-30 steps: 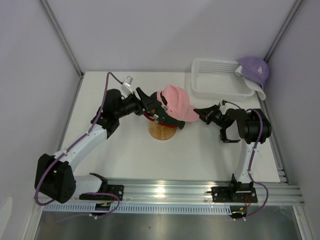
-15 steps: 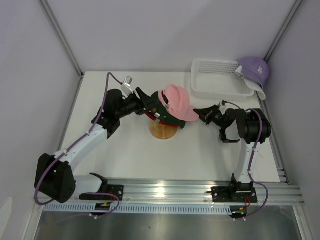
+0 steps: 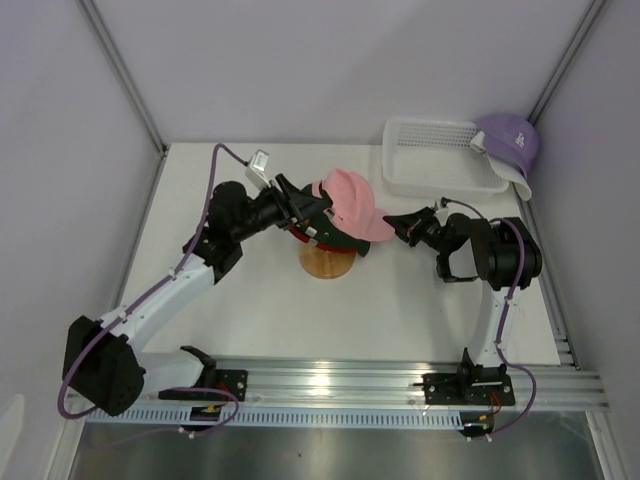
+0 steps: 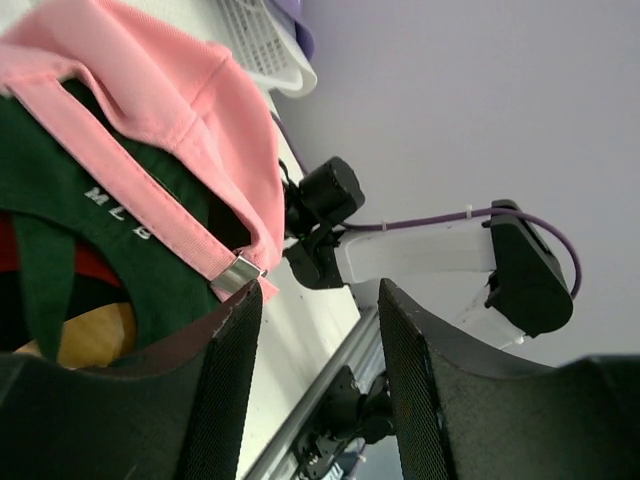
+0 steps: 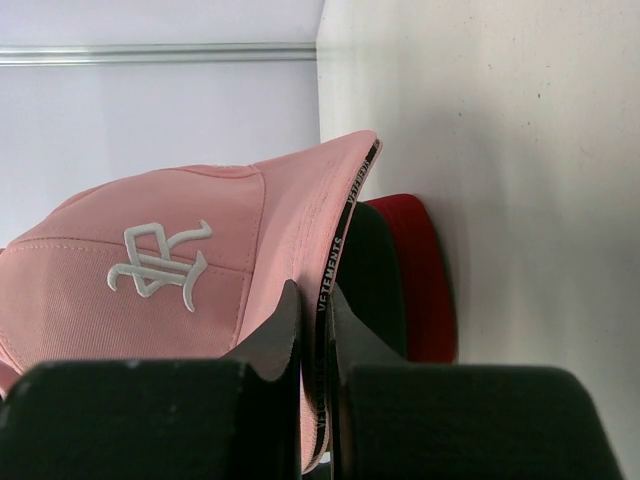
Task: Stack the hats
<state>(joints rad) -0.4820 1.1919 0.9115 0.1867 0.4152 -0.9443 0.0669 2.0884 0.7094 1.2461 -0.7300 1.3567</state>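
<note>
mid-desk (image 3: 260, 300), right fingers (image 5: 272, 335) pinched the brim of the pink cap (image 3: 352, 200), left fingers (image 4: 225, 380) gaped wide behind it; an uneven tug could pull it off the wooden stand (image 3: 325, 265).

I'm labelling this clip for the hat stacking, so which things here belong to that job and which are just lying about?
Job: pink cap, top of the stack; dark cap under it; red cap lowest; lavender cap, apart at the far right.
Just there: white mesh basket; wooden stand, merely carrying the stack.
</note>
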